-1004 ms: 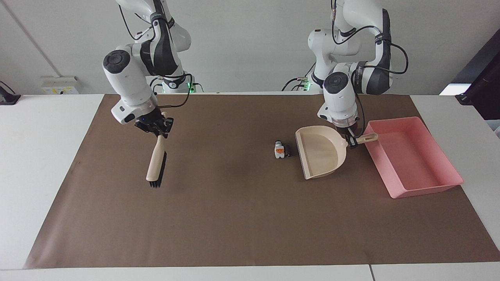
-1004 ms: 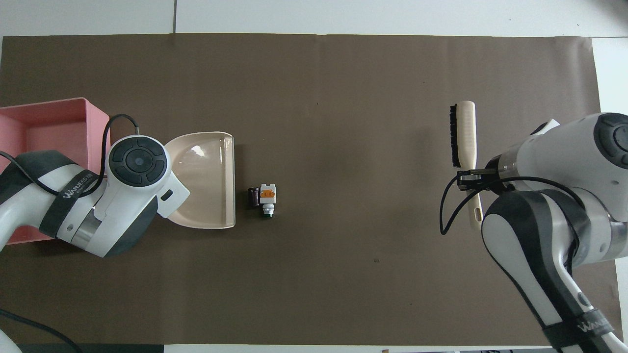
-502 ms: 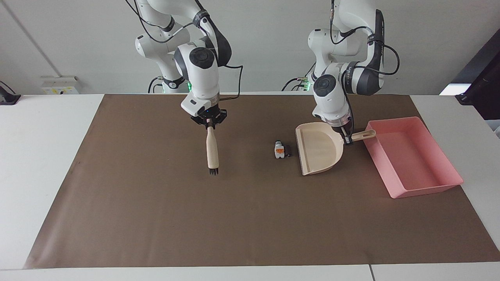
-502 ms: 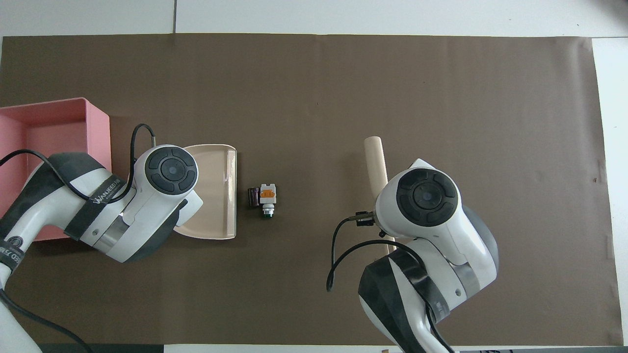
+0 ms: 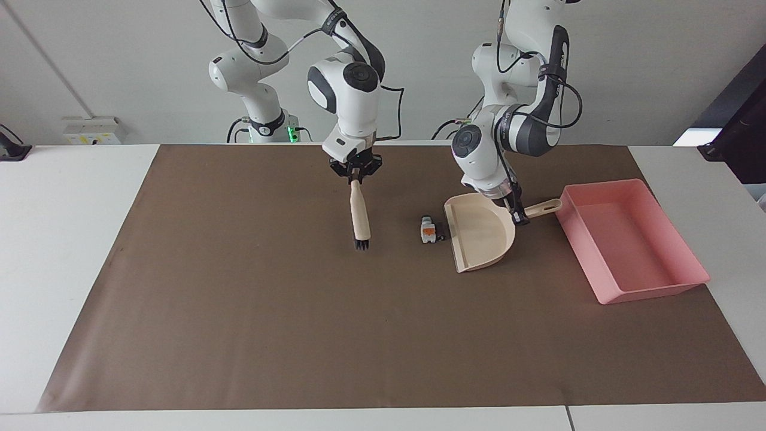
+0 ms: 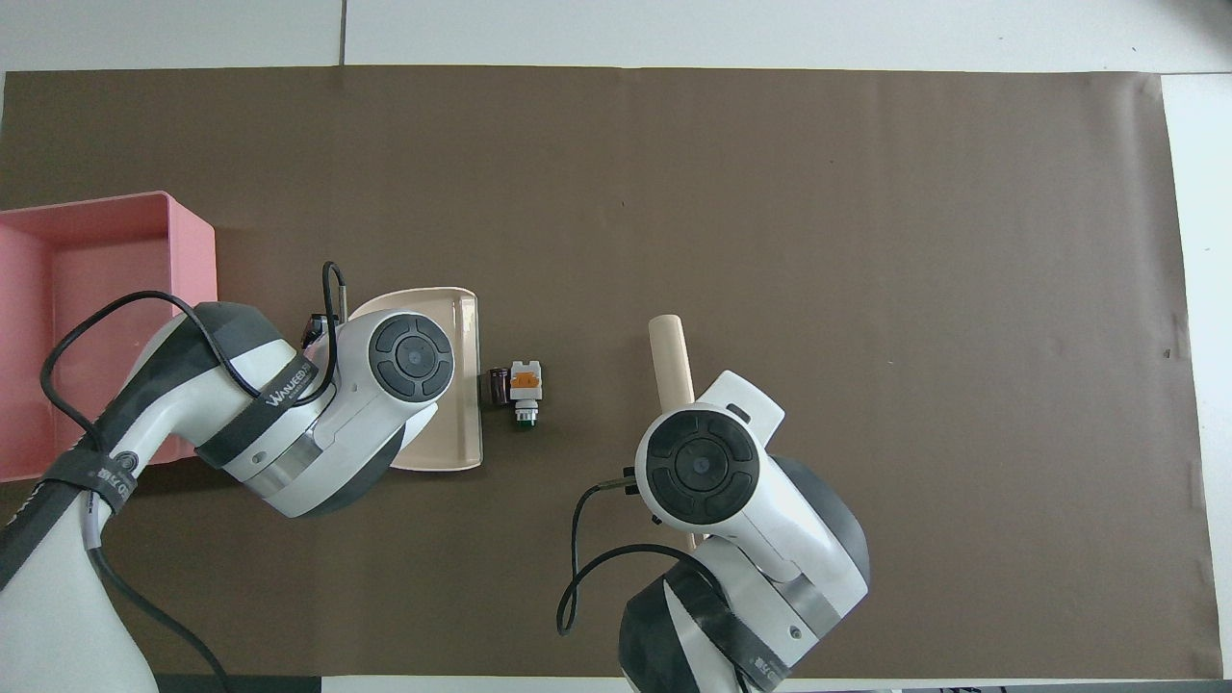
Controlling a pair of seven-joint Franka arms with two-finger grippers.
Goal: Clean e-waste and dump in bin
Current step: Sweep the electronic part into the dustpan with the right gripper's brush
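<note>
Beige dustpan [image 5: 482, 234] handle in left jaws [image 5: 519, 214], brush [image 5: 360, 216] hanging from right jaws [image 5: 356, 172]

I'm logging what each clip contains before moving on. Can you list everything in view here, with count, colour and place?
e-waste: one, white and orange with a black part, on the mat between the brush and the dustpan's open edge.
dustpan: one, beige, on the mat beside the e-waste, handle held by the left end effector.
brush: one, beige handle with black bristles, hanging bristles-down over the mat, toward the right arm's end from the e-waste.
bin: one, pink, at the left arm's end of the mat, nothing seen in it.
mat: one, brown, covering the white table.
left end effector: shut on the dustpan's handle.
right end effector: shut on the brush's handle.
</note>
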